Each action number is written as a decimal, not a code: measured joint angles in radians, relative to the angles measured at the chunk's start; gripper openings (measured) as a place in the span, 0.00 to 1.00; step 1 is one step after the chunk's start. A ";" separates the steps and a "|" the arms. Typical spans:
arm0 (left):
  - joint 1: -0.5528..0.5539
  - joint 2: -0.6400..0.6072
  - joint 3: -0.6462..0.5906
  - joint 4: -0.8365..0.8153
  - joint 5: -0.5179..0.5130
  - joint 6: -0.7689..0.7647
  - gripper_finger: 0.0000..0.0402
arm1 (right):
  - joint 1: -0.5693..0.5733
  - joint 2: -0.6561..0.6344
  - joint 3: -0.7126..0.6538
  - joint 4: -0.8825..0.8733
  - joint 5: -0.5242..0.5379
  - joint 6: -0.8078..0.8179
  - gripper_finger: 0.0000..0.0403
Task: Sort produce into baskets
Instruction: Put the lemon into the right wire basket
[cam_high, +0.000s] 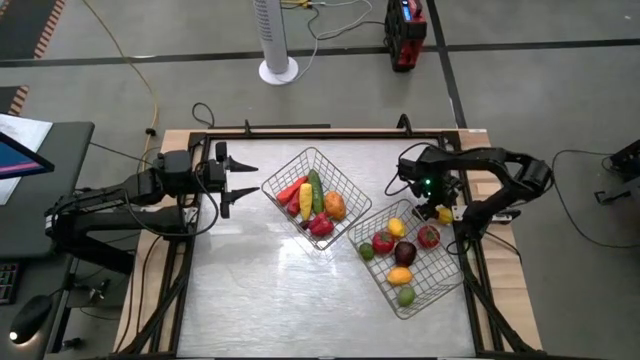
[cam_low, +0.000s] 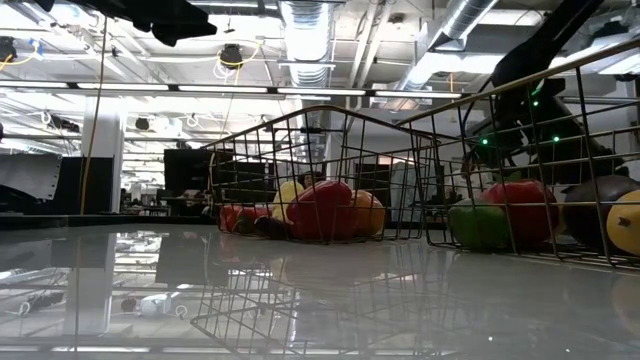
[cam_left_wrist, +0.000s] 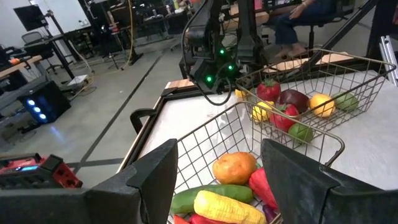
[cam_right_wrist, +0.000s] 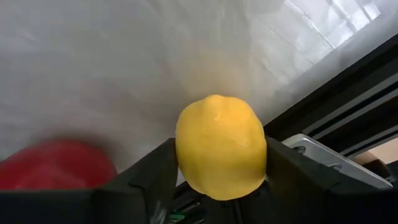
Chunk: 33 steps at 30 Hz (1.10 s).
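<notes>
Most produce already lies sorted: vegetables in the left basket (cam_high: 345, 182), fruit in the right basket (cam_high: 440, 280). The right tool (cam_right_wrist: 217, 180) grips a yellow lemon (cam_right_wrist: 221, 152) over the counter (cam_high: 270, 290), outside that basket's far corner; left tool (cam_high: 240, 178) waits, half open.

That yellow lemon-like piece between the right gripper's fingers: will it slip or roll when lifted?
The yellow piece looks smooth, glossy and rounded, so it may slip between the right gripper fingers, which flank its widest part. It keeps its shape there, so probably stiff. Set on the table, it would likely roll.
</notes>
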 joint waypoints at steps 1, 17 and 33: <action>0.000 0.000 0.000 0.000 0.000 0.000 0.55 | 0.000 0.001 0.000 -0.001 -0.003 -0.001 0.62; 0.000 0.000 0.000 0.011 0.001 -0.002 0.55 | 0.000 -0.160 0.181 -0.079 0.049 0.075 0.54; 0.000 0.000 0.000 0.009 0.002 -0.011 0.55 | 0.233 -0.171 0.434 -0.088 -0.087 0.136 0.54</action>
